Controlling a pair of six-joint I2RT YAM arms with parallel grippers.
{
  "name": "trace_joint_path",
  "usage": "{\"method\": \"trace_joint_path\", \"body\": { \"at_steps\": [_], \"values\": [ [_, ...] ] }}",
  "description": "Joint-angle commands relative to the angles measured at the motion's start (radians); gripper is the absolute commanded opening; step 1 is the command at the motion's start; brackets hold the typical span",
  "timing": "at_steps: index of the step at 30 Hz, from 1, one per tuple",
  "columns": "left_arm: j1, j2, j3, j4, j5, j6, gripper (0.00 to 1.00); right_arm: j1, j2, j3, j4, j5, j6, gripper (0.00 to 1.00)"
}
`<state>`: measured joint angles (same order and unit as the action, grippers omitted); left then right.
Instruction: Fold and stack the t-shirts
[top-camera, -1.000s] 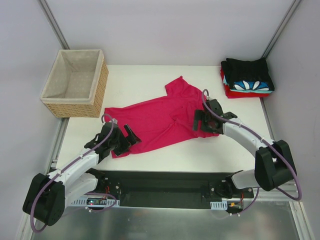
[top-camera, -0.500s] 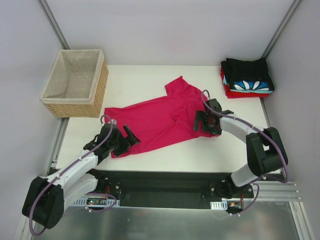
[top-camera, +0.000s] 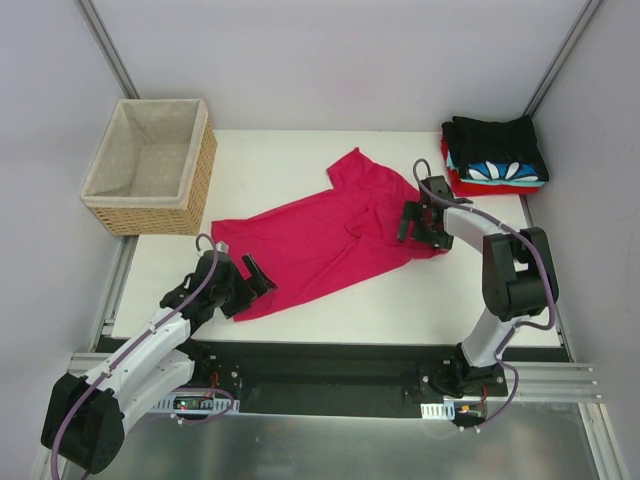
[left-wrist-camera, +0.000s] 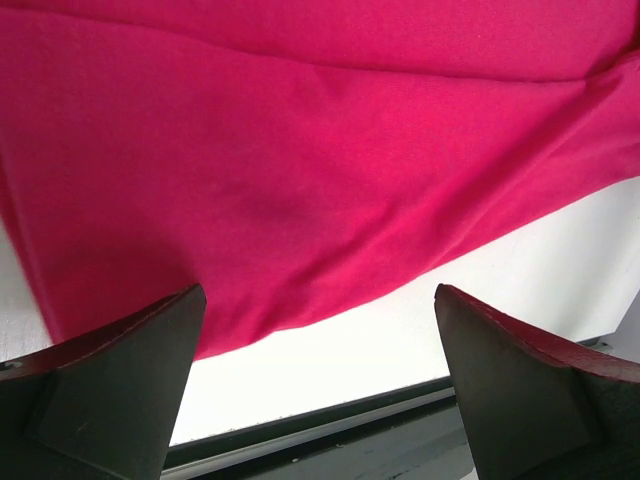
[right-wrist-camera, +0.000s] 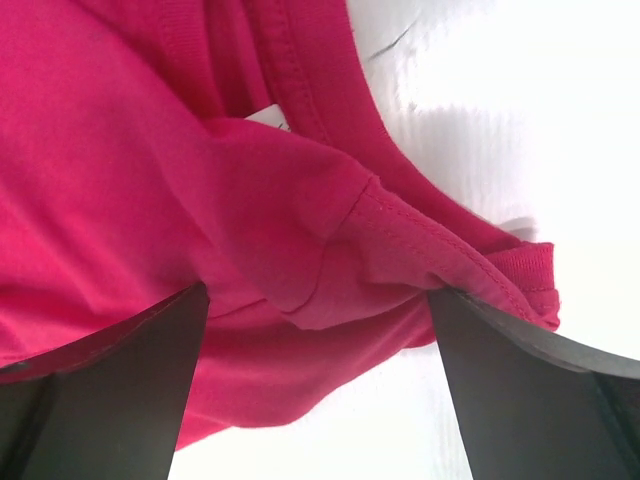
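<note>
A crimson-pink t-shirt (top-camera: 320, 235) lies spread and wrinkled across the middle of the white table. My left gripper (top-camera: 243, 285) is open at the shirt's near-left hem; in the left wrist view (left-wrist-camera: 320, 400) its jaws stand wide apart over the shirt's edge, with cloth and some bare table between them. My right gripper (top-camera: 421, 230) is open over the shirt's right end; in the right wrist view (right-wrist-camera: 320, 390) a bunched sleeve and collar seam (right-wrist-camera: 400, 250) lie between the wide jaws. A stack of folded black, blue-white patterned and red shirts (top-camera: 495, 155) sits at the far right corner.
A woven wicker basket (top-camera: 196, 172) with beige lining stands at the far left corner. The table's near edge and a black rail (left-wrist-camera: 330, 420) run just below the left gripper. Grey walls enclose the table on three sides.
My right gripper has moved farther away and to the right, and the shirt's right end has shifted with it. My left gripper has drawn back slightly toward the near left.
</note>
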<state>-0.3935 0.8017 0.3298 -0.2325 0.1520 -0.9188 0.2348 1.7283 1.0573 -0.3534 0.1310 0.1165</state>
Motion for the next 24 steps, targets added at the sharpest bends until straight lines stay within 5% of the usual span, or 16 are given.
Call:
{"method": "trace_joint_path", "body": {
  "at_steps": [1, 10, 24],
  "values": [
    [-0.005, -0.022, 0.0, -0.048, -0.025, 0.02, 0.99, -0.049, 0.04, 0.075, -0.024, -0.011, -0.035, 0.97],
    [-0.005, -0.024, 0.005, -0.053, -0.031, 0.031, 0.99, -0.086, 0.065, 0.176, -0.045, -0.074, -0.046, 0.97],
    [-0.005, -0.016, 0.045, -0.056, -0.032, 0.04, 0.99, 0.024, -0.174, 0.118, -0.079, -0.096, -0.017, 0.97]
  ]
}}
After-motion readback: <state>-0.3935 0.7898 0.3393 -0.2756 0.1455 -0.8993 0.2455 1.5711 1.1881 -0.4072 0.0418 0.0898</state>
